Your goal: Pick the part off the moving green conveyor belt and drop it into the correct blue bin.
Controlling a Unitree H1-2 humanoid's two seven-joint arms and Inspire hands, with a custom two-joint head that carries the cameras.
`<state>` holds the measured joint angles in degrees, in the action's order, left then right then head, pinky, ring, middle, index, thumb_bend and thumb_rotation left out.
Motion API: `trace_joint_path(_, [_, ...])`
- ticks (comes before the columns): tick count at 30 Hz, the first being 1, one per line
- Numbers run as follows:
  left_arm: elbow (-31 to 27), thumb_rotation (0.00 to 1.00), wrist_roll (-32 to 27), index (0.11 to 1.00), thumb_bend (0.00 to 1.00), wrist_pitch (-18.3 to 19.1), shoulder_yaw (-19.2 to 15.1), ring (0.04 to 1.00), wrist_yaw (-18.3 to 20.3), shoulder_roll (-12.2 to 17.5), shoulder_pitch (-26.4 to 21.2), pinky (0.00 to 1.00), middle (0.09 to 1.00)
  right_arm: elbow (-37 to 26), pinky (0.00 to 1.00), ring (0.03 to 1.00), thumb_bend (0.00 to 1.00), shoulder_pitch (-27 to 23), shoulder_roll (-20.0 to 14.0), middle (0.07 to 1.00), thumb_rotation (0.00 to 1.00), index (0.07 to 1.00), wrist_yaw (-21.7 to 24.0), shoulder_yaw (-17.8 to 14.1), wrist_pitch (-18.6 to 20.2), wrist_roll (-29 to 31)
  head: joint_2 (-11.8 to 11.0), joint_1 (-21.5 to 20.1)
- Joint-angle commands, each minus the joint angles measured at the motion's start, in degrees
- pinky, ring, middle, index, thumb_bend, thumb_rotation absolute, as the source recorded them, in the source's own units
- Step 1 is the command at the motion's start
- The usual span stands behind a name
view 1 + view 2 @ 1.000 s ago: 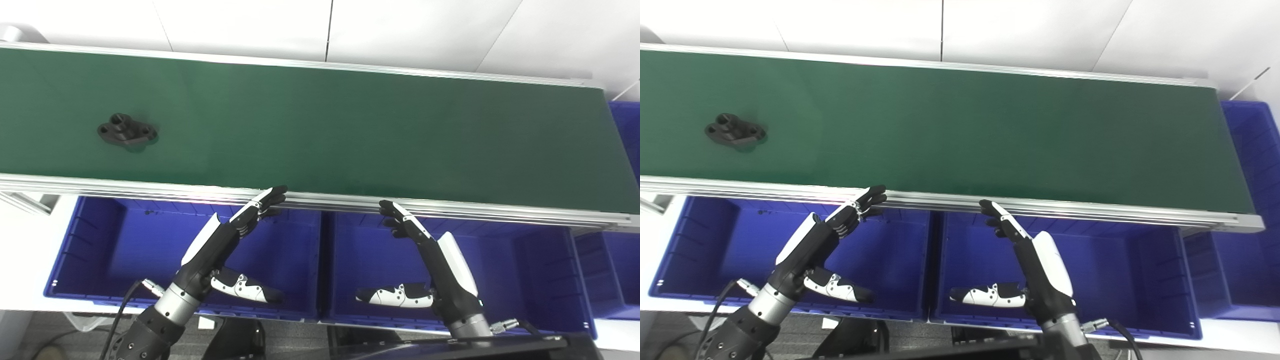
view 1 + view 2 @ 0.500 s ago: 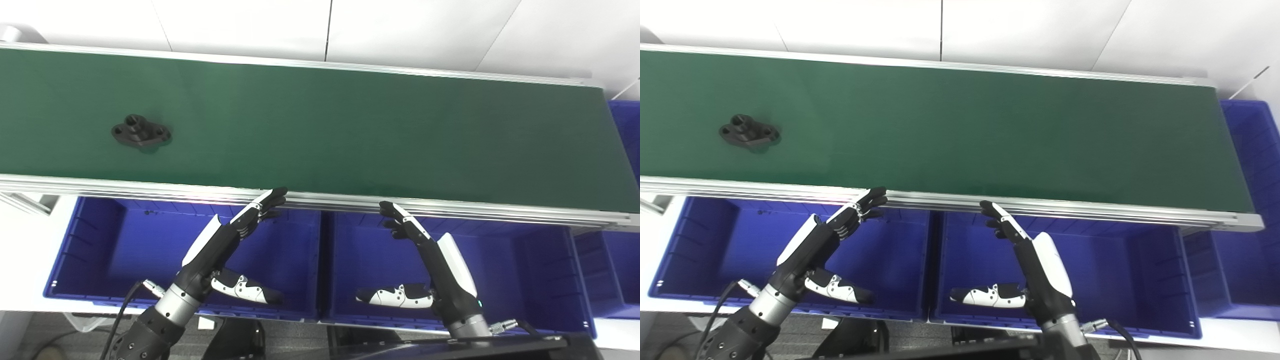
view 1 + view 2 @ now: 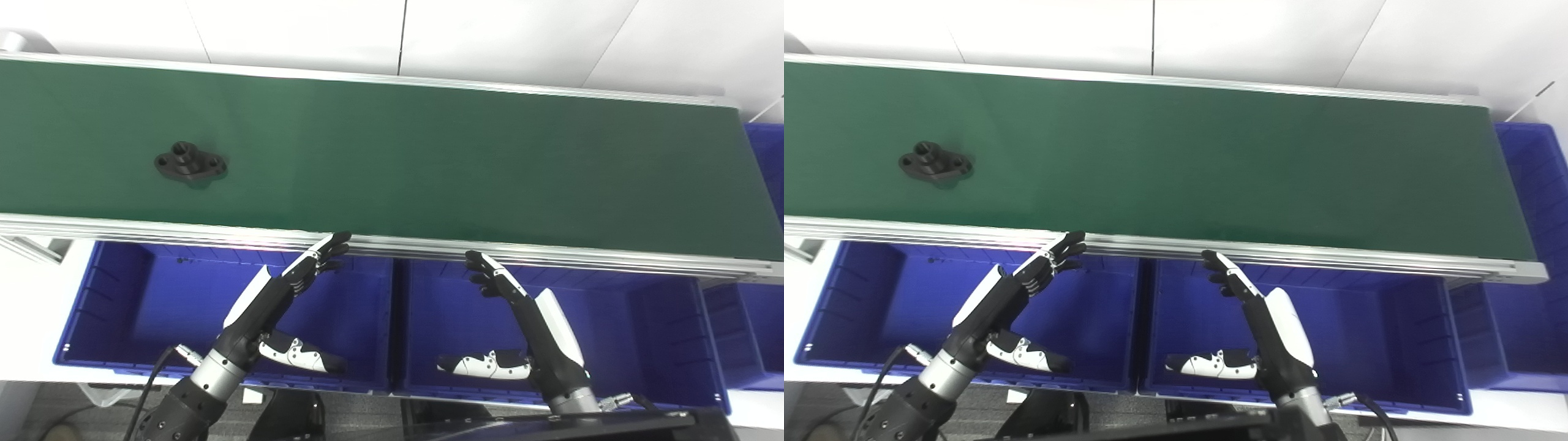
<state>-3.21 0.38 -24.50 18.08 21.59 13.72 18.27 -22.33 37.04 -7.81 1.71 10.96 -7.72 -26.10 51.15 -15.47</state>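
Observation:
A black flanged part point(image 3: 190, 169) with a raised bore lies on the green conveyor belt point(image 3: 429, 165), left of the middle. My left hand point(image 3: 278, 306) hovers over the left blue bin point(image 3: 110, 306), fingers stretched toward the belt's near rail, thumb spread, holding nothing. The part is well up and left of it. My right hand point(image 3: 527, 324) hangs over the middle blue bin point(image 3: 649, 331) in the same flat pose, open and empty.
The belt's aluminium near rail point(image 3: 551, 256) runs just above both hands' fingertips. A third blue bin point(image 3: 750, 331) sits at the right and runs on past the belt's right end. White wall panels lie behind the belt.
The black part has ridden the belt to the right, closer to my left hand. Both hands have sunk very slightly and otherwise hold their pose.

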Motion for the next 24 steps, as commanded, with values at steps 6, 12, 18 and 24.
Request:
trace_joint_path(6, [-1.17, 0.35, -0.52, 0.938, 0.94, -2.42, 0.09, 0.936, 0.0, 0.12, -0.17, 0.88, 0.97, -0.62, 0.77, 0.821, 0.9, 0.63, -0.44, 0.864, 0.36, 0.898, -0.78, 0.07, -2.98, 1.29, -0.04, 0.16])
trace_joint_path(12, [-1.0, 0.36, -0.32, 0.936, 0.94, -2.4, 0.08, 0.937, -0.19, 0.04, -0.11, 0.88, 0.97, -0.46, 0.77, 0.825, 0.9, 0.58, -0.5, 0.866, 0.37, 0.895, -1.04, 0.14, -3.12, 1.06, -0.16, 0.32])
trace_joint_path(18, [-1.15, 0.38, 0.43, 0.939, 0.94, -2.38, 0.23, 0.935, -0.55, 0.05, -0.13, 0.88, 0.969, -0.07, 0.77, 0.829, 0.89, 0.64, -0.62, 0.869, 0.36, 0.895, -1.1, 0.12, -3.59, 1.81, -0.55, 1.13])
trace_joint_path(24, [-1.28, 0.38, 1.02, 0.941, 0.95, -2.4, 0.3, 0.937, -0.99, 0.09, -0.06, 0.89, 0.969, -0.19, 0.76, 0.82, 0.9, 0.67, -0.47, 0.86, 0.38, 0.893, -1.51, 0.12, -3.45, 0.67, -0.78, 1.31])
